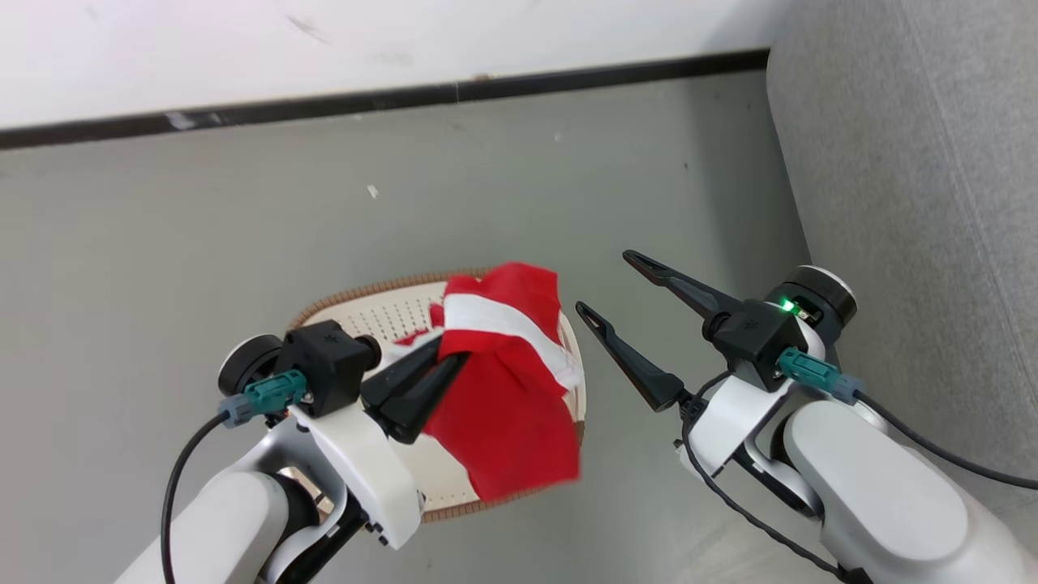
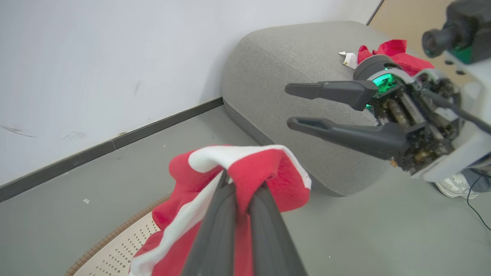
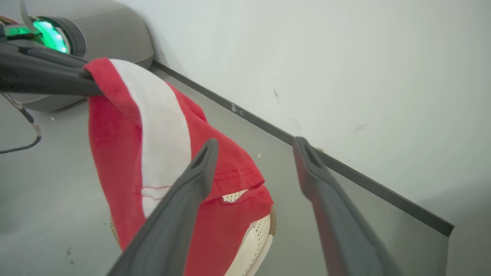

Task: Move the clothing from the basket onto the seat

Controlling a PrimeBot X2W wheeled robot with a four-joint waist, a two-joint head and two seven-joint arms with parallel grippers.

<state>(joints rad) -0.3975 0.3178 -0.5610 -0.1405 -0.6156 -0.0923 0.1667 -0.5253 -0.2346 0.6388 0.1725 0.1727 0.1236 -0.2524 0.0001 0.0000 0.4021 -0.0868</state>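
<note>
White arm shells (image 1: pixel 876 487), black wrist blocks (image 1: pixel 750 332), teal plugs (image 1: pixel 803 367).

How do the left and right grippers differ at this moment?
The left gripper has its jaws shut on the red clothing; the right gripper has its jaws open and holds nothing. The left gripper is above the basket, while the right gripper is over the floor, between the basket and the seat. Both have long dark fingers pointing toward the wall.
</note>
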